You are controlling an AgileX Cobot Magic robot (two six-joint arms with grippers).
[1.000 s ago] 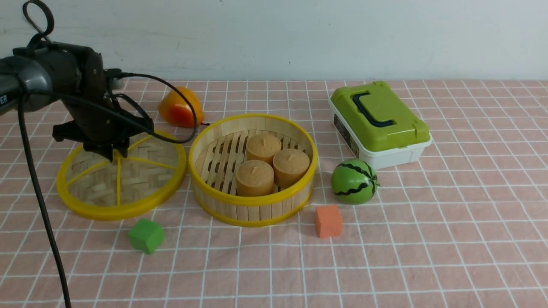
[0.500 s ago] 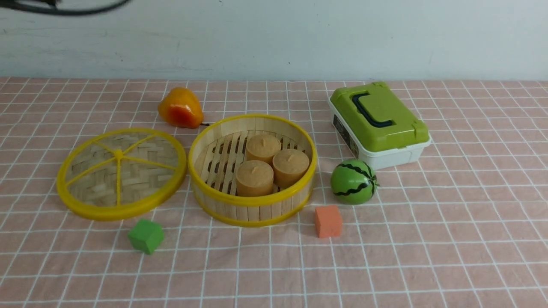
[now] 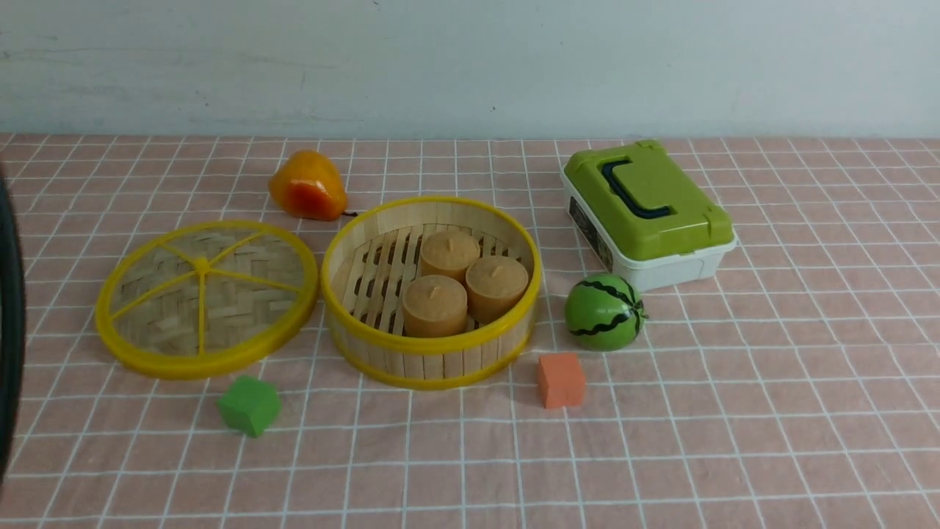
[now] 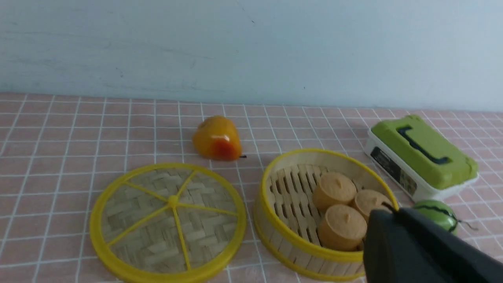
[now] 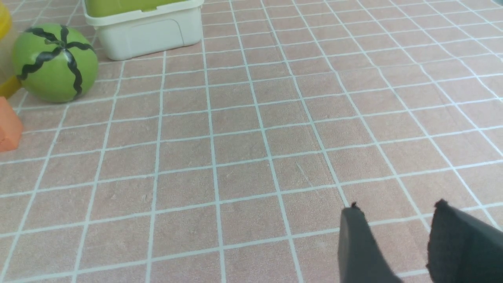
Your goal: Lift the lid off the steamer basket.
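The lid (image 3: pixel 205 297) lies flat on the pink checked cloth, just left of the steamer basket (image 3: pixel 432 353) and touching or nearly touching its rim. It also shows in the left wrist view (image 4: pixel 167 224). The steamer basket (image 4: pixel 298 251) is open, with three tan round cakes (image 3: pixel 465 283) on its slatted floor. My left gripper (image 4: pixel 393 210) is shut and empty, raised well back from the lid and basket. My right gripper (image 5: pixel 397 206) is open and empty, low over bare cloth to the right. Neither gripper shows in the front view.
An orange pear-shaped fruit (image 3: pixel 308 186) sits behind the lid. A white box with a green lid (image 3: pixel 646 209) stands at the back right, a toy watermelon (image 3: pixel 604 311) in front of it. An orange cube (image 3: pixel 561 380) and a green cube (image 3: pixel 250 405) lie near the front. A dark cable (image 3: pixel 9 330) crosses the left edge.
My left arm, which was over the lid a second ago, has lifted away and left the front view. The lid stays flat on the cloth. The camera view has shifted slightly.
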